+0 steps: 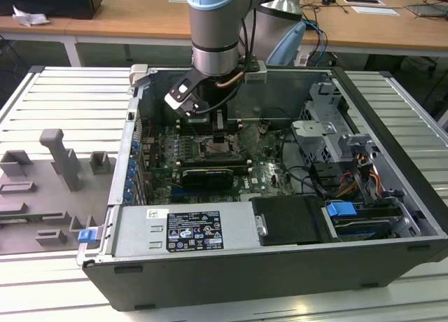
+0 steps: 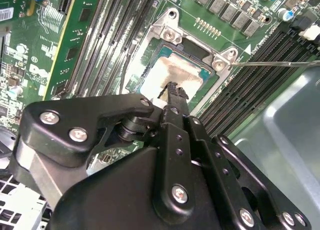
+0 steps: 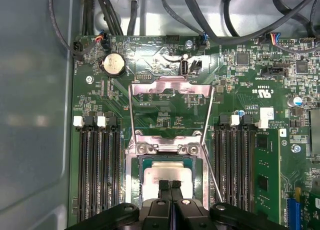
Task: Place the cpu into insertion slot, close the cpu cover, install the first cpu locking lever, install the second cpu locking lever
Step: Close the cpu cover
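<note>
Cpu seated in socket, first wrist view; cover swung open beyond, memory slots flanking both sides. Second wrist view: gripper jaws clenched together, empty, just over cpu top; lever wire alongside. Exterior view: arm reaching down inside open case.

So the cpu is a flat square chip with a pale silvery top, lying flat in the insertion slot. The cpu cover, a thin silvery frame with a square opening, is flipped open, clear of the chip.
</note>
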Action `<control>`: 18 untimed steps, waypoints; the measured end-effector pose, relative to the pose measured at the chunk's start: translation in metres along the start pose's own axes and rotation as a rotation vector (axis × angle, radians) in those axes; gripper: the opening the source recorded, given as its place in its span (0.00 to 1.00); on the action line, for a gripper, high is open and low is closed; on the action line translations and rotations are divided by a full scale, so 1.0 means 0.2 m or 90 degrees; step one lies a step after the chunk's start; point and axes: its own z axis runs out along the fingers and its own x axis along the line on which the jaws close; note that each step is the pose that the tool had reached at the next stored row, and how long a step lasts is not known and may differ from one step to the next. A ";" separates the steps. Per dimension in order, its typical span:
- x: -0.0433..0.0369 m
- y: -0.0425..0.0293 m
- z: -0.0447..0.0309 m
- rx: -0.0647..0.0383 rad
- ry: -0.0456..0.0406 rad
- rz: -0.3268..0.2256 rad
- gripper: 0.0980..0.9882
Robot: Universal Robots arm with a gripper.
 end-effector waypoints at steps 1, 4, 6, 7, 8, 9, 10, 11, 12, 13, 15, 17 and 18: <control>0.000 0.014 0.001 0.001 -0.0014 0.000 0.01; -0.001 0.033 0.002 0.003 -0.0036 0.000 0.01; 0.000 0.035 -0.002 0.003 -0.0041 0.000 0.01; 0.000 0.036 -0.003 0.003 -0.0040 0.000 0.01; 0.000 0.036 -0.007 0.003 -0.0042 0.000 0.01; 0.000 0.037 -0.011 0.003 -0.0043 0.000 0.01; 0.000 0.037 -0.013 0.003 -0.0046 -0.001 0.01; -0.001 0.037 -0.016 0.003 -0.0047 -0.001 0.01; 0.000 0.038 -0.025 0.003 -0.0050 -0.001 0.01; 0.000 0.038 -0.031 0.003 -0.0055 0.000 0.01; 0.000 0.039 -0.042 0.003 -0.0059 -0.001 0.01; 0.000 0.040 -0.059 0.003 -0.0063 -0.001 0.01; 0.000 0.040 -0.059 0.003 -0.0062 -0.001 0.01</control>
